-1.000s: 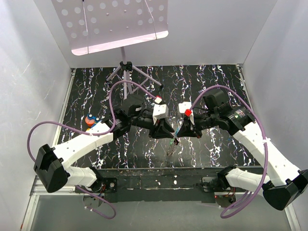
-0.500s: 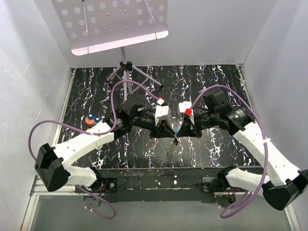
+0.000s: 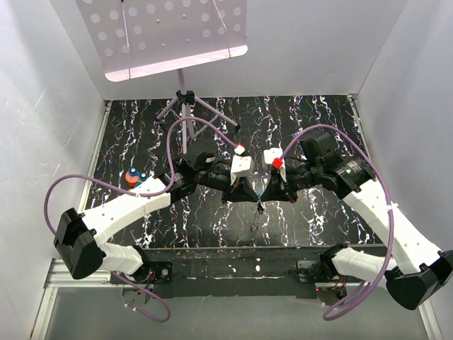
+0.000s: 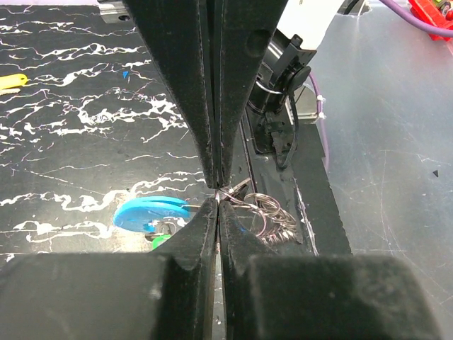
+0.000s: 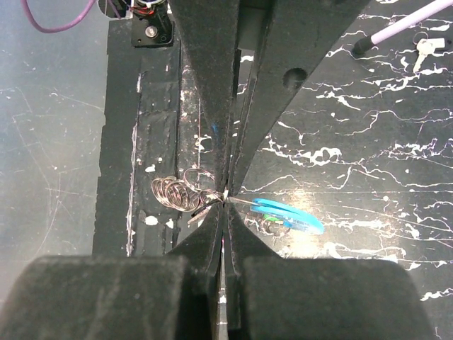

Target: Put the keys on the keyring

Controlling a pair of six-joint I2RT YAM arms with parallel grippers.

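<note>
The keyring hangs in the air between both grippers over the marbled mat's near middle. It is a bright blue band [image 4: 152, 212] joined to a bunch of thin metal rings [image 4: 272, 216]. My left gripper [image 4: 218, 195] is shut on a thin wire of the keyring between band and rings. From the other side my right gripper [image 5: 225, 195] is shut on the same spot, with the blue band [image 5: 287, 214] to its right and the rings [image 5: 175, 193] to its left. From above, the two grippers [image 3: 249, 196] [image 3: 267, 196] meet tip to tip, and the rings [image 3: 256, 218] dangle below them. One small pale key [image 5: 425, 48] lies on the mat.
A tripod stand [image 3: 185, 106] carrying a perforated white plate [image 3: 166, 32] stands at the back. Small orange and blue objects [image 3: 134, 177] sit at the mat's left, and a yellow tag [image 4: 10, 81] lies on the mat. The black front ledge [image 3: 233, 255] runs just in front of the hanging rings.
My left gripper has moved right to meet the right gripper and shut on the keyring. The right gripper has stayed shut in place.
</note>
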